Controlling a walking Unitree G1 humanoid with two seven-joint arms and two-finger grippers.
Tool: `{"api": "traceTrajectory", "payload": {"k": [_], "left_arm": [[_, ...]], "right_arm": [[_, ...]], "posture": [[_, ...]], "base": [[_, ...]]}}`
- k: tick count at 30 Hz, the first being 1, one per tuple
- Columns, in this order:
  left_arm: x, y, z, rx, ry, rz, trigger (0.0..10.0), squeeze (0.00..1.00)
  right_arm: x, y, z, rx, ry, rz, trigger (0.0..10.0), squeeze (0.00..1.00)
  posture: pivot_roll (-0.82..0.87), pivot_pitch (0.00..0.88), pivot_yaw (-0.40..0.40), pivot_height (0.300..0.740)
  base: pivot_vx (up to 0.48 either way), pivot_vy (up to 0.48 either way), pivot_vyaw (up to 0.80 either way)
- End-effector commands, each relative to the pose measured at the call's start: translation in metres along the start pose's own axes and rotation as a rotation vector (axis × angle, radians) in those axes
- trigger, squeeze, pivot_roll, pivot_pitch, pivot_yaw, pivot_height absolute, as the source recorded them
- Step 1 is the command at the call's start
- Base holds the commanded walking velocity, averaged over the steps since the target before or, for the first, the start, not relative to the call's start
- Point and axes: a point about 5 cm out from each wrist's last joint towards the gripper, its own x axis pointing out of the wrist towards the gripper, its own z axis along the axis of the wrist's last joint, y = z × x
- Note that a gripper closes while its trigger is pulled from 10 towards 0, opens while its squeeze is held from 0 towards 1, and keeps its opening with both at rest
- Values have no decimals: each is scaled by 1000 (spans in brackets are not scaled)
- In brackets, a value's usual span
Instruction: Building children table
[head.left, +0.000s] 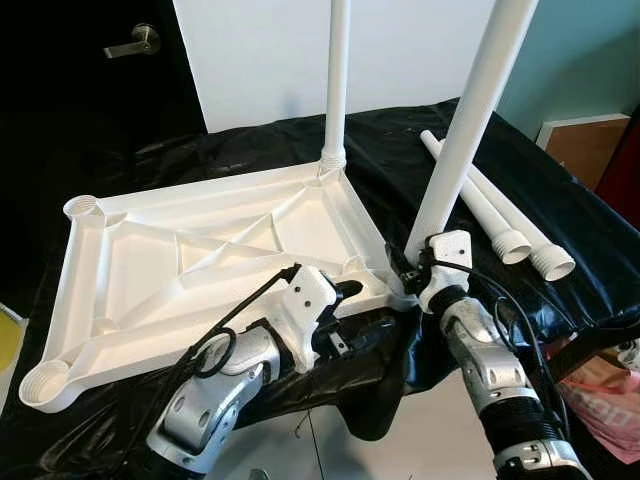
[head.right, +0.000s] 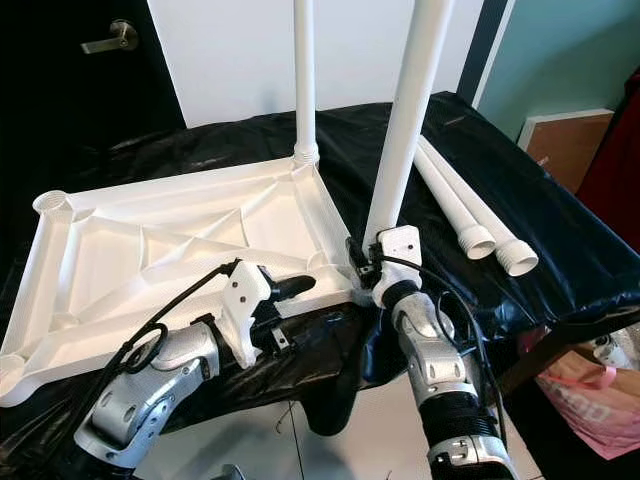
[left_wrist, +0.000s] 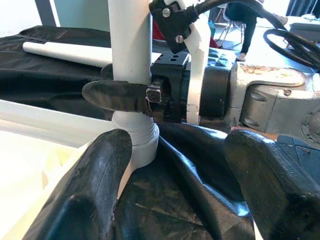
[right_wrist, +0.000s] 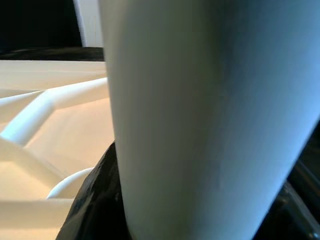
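Right gripper (left_wrist: 131, 96) gripped a white leg (head.left: 470, 120) at the upturned tabletop (head.left: 200, 270) corner. Left gripper (head.left: 345, 292) sat alongside, fingers apart.

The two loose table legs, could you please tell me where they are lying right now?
In the left eye view, the two loose legs lie side by side on the black cloth, on the robot's right, just beyond the upright leg held by the right pincer.

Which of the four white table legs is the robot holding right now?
The upright leg at the tabletop's near right corner, gripped by the right gripper. Another stands at the far corner; two lie on the black sheet.
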Motion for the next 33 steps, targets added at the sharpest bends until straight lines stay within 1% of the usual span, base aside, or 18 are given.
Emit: {"api": "traceTrajectory", "payload": {"k": [1, 4, 7, 8, 10, 13, 21, 22, 23, 24, 29, 32, 33], "left_arm": [[1, -4, -2, -1, 13, -24, 10000, 0], [1, -4, -2, -3, 13, -23, 10000, 0], [0, -4, -2, -2, 14, -22, 10000, 0], [0, -4, -2, -2, 14, -22, 10000, 0], [-1, -3, -2, 1, 17, -22, 10000, 0], [-1, -1, -1, 6, 19, -22, 10000, 0], [0, -1, 0, 11, 17, -18, 10000, 0], [0, -1, 0, 12, 14, -16, 10000, 0], [1, -1, 0, 11, 13, -15, 10000, 0], [1, -1, 0, 11, 12, -14, 10000, 0], [2, -1, 0, 12, 9, -8, 10000, 0], [1, 0, -1, 12, 9, -8, 10000, 0], [1, 0, -1, 12, 9, -8, 10000, 0]], "right_arm": [[-8, -6, -15, 5, 70, -108, 10000, 0], [-10, 2, -16, 37, 69, -194, 10000, 0], [-11, 7, -16, 49, 70, -232, 10000, 0], [-11, 7, -16, 49, 70, -232, 10000, 0], [-10, 13, -15, 64, 70, -235, 10000, 0], [-10, 16, -13, 55, 66, -231, 10000, 0], [-10, 15, -10, 41, 63, -246, 10000, 0], [-10, 14, -9, 36, 58, -247, 10000, 67], [-9, 13, -8, 33, 54, -246, 10000, 671], [-9, 12, -7, 34, 51, -241, 10000, 1000], [-9, 9, -2, 30, 31, -216, 10000, 1000], [-11, 5, 1, 29, 16, -165, 10000, 1000], [-11, 5, 1, 29, 16, -165, 10000, 1000]], "posture": [[-6, 12, -32, 740], [-1, 14, -31, 740], [1, 16, -29, 740], [1, 16, -29, 740], [3, 19, -25, 740], [5, 21, -25, 740], [2, 21, -34, 740], [1, 21, -36, 740], [0, 20, -38, 740], [0, 20, -38, 740], [-1, 21, -39, 740], [-4, 21, -34, 740], [-4, 21, -34, 740]], "base": [[0, 0, 0], [0, 0, 0], [0, 0, 0], [0, 0, 0], [0, 0, 0], [0, 0, 0], [0, 0, 0], [0, 0, 0], [0, 0, 0], [0, 0, 0], [0, 0, 0], [0, 0, 0], [0, 0, 0]]}}
